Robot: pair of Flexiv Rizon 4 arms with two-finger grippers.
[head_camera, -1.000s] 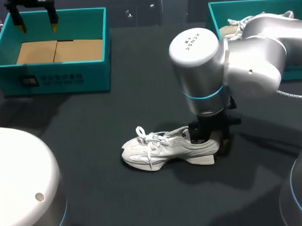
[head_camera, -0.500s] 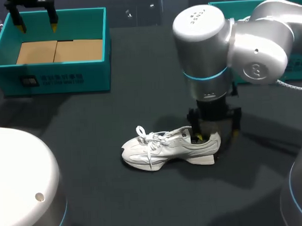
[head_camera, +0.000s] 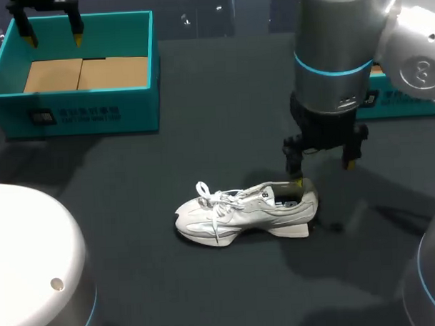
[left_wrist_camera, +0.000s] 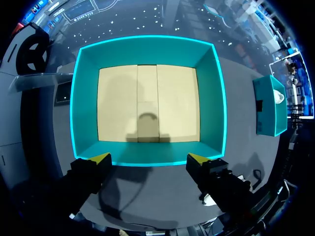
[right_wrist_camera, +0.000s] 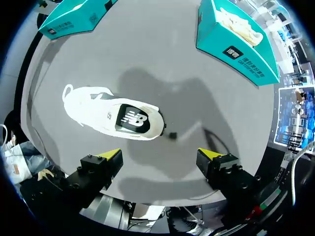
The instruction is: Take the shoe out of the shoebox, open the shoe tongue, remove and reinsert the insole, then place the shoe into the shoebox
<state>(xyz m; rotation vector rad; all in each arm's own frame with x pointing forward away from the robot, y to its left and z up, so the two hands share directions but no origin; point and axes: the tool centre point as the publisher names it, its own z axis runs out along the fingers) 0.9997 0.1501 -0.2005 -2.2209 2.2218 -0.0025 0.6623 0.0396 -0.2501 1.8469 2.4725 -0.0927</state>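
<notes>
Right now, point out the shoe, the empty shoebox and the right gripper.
shoe (head_camera: 234,216), head view, side panel.
empty shoebox (head_camera: 80,114), head view, front wall.
right gripper (head_camera: 323,173), head view, midway between fingertips.

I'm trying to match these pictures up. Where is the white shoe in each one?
Head view: the white shoe lies mid-table, heel beside the right gripper.
Left wrist view: only a white scrap shows beside the left gripper; whether it is the shoe cannot be told.
Right wrist view: on the table ahead of that arm's gripper, seen from above.
Shared landmark: the empty teal shoebox, in all three views.
</notes>
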